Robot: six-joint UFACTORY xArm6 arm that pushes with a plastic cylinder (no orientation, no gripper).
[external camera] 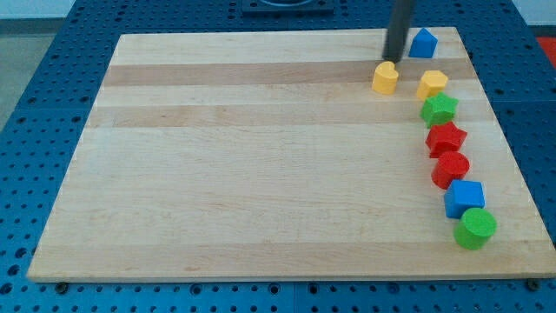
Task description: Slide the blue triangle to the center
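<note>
The blue triangle [423, 43] sits near the board's top right corner. My tip [391, 59] is just to its left and slightly lower, a short gap apart from it. The tip stands just behind a yellow heart-shaped block [386, 77], very close to it. The rod rises out of the view's top.
Down the wooden board's [243, 174] right side runs a curved line of blocks: a yellow hexagon [432, 84], a green star [440, 109], a red star [446, 137], a red round block [451, 169], a blue cube [465, 198] and a green cylinder [475, 229].
</note>
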